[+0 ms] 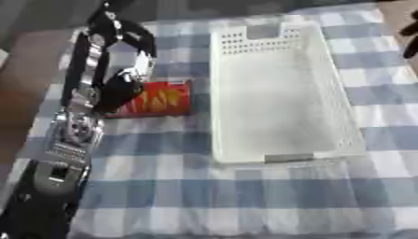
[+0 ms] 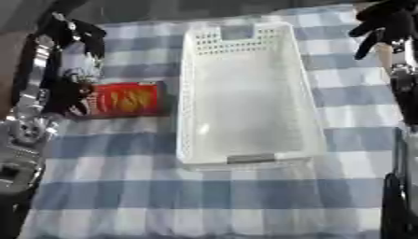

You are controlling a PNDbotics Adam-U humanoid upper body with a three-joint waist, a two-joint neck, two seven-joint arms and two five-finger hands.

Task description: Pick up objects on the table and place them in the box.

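We count one white basket (image 1: 277, 93), nothing inside. One red packet (image 2: 127, 99) on table (image 1: 204, 196), left of basket. One checked cloth. Two hands: left hand (image 1: 122, 86), right hand (image 2: 384, 23).
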